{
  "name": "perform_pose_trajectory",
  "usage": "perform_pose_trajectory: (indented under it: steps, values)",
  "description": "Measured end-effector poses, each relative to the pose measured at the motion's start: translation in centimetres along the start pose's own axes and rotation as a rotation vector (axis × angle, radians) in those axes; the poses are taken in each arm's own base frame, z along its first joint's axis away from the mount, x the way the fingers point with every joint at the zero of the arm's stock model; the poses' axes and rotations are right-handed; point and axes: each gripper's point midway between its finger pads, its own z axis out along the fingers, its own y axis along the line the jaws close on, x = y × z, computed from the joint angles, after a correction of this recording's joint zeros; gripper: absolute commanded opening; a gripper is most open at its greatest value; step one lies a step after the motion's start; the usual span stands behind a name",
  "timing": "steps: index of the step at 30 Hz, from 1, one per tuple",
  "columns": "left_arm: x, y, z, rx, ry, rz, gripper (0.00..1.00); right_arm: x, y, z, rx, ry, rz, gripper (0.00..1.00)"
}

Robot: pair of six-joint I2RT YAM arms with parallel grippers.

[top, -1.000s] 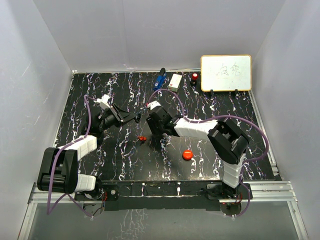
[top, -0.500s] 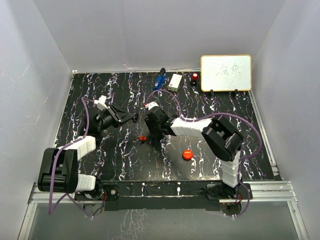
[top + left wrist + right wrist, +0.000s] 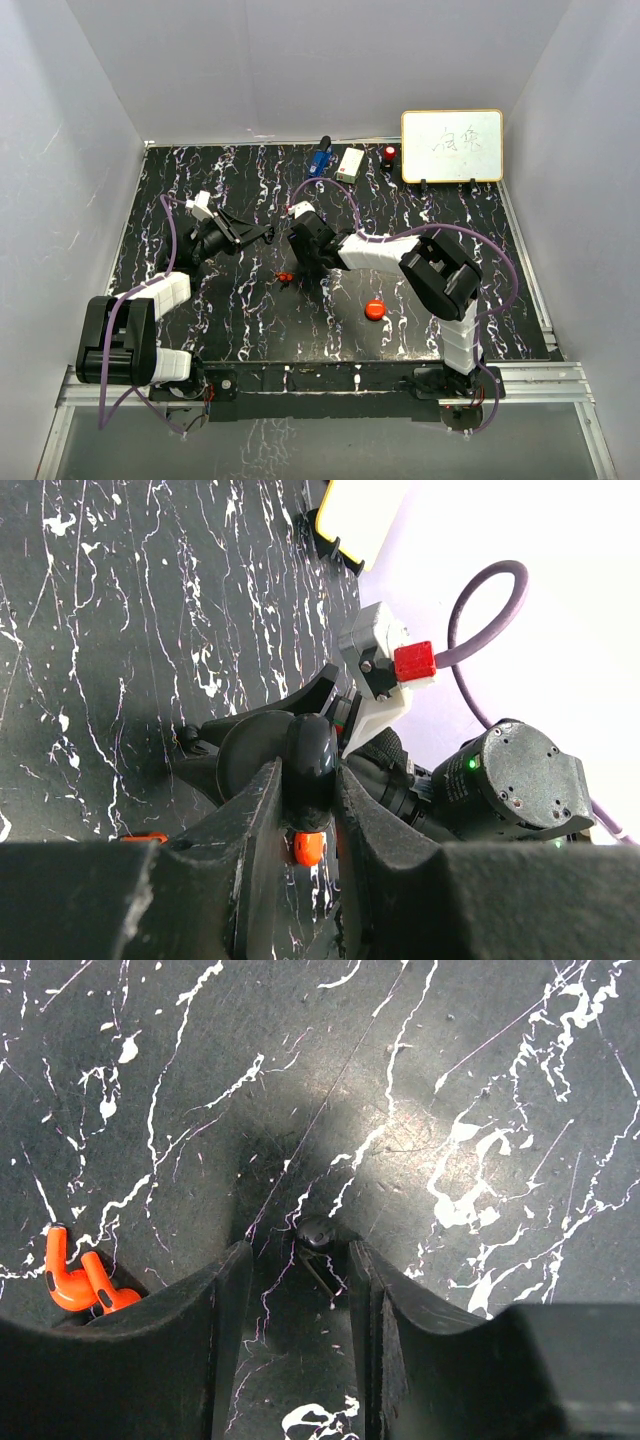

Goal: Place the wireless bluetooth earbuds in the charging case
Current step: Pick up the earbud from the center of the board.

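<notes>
Even, bright overhead light; soft glare and a dark shadow patch on the marbled tabletop (image 3: 400,1110)

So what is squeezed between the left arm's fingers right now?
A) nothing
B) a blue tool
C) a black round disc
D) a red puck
C: the left wrist view shows the left fingers clamped on a black round disc, seen edge-on.

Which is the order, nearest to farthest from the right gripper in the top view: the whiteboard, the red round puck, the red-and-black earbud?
From the right gripper:
1. red-and-black earbud, on the table just to its left.
2. red round puck, to its right, nearer the arm bases.
3. whiteboard, at the far right corner, against the back wall.
</notes>
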Motion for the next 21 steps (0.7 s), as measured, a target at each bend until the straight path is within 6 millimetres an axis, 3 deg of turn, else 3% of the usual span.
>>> perform_pose_trajectory:
  steps: [21]
  values:
    - [-0.04,-0.02,-0.1,0.004,0.001,-0.002,0.0,-0.44,-0.18,0.43,0.019,-0.012,0.002,0.33]
